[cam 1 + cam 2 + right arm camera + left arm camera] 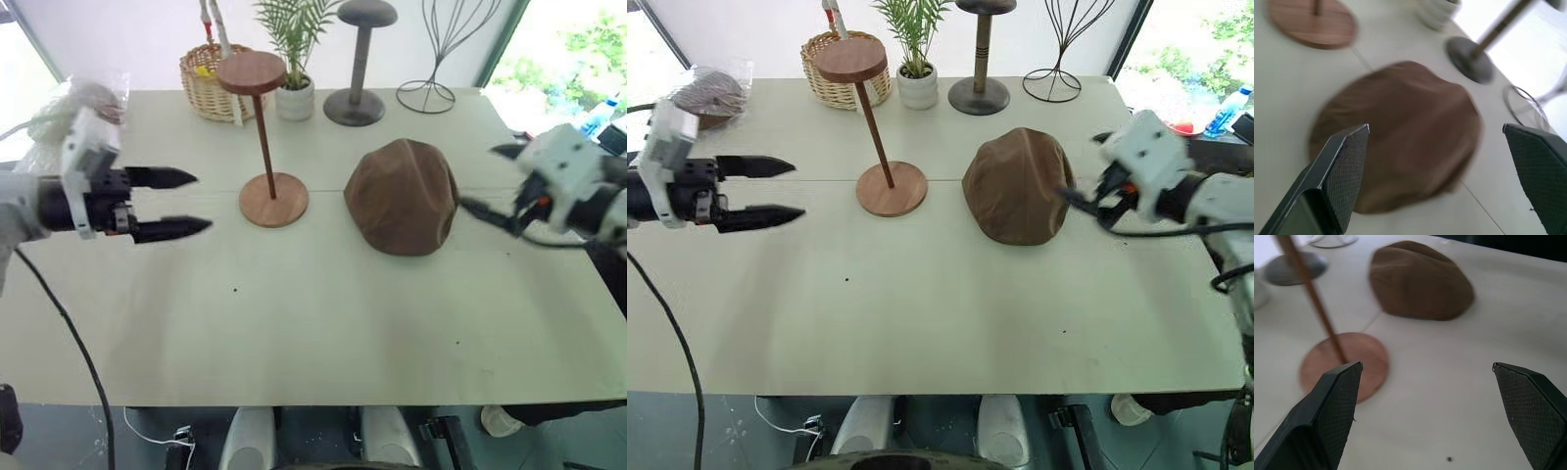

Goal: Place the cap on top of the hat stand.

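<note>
A: Brown fabric, that cap (402,196). It lies flat on the table (294,323), right of centre, nothing holding it.

B: And the stand (265,147)?

A: Reddish wood, upright just left of the cap, its round base on the table and its disc top bare. The two are near each other but apart.

B: The grippers?

A: The left gripper (181,204) hangs over the left side of the table, pointing right toward the stand's base, fingers spread wide with nothing between them. The right gripper (1087,176) is just beside the cap's right edge, pointing left at it, fingers also spread and empty.

B: Behind them?

A: Along the far edge, a wicker basket (211,83), a potted plant (294,93), a grey stand (358,59) and a wire stand (436,59).
</note>
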